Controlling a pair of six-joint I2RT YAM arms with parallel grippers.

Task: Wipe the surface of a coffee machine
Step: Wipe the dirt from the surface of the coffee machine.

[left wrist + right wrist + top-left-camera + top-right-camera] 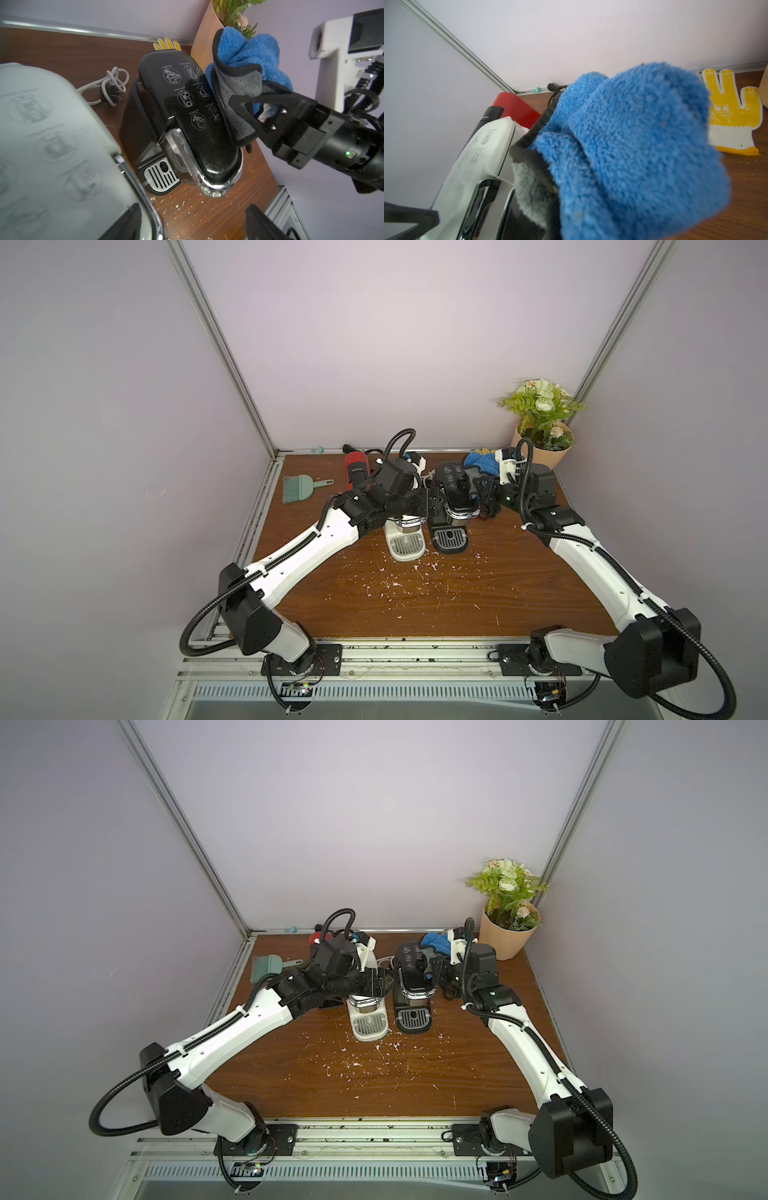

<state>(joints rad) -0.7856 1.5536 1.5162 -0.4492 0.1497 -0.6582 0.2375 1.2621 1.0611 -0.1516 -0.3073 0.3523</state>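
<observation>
Item: black coffee machine (455, 489), rear centre of table (415, 605), just beside white coffee machine (405, 545). Blue-grey cloth (239, 68): clenched in right fingers (291, 97), lying against the black machine's lid. Left fingers (259, 224): spread, empty, above the white machine.

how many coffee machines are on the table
3. The white machine stands mid-table, the black machine right beside it on the robot's right, and the red machine behind the white one near the back wall. It is partly covered, so more could be hidden.
</observation>
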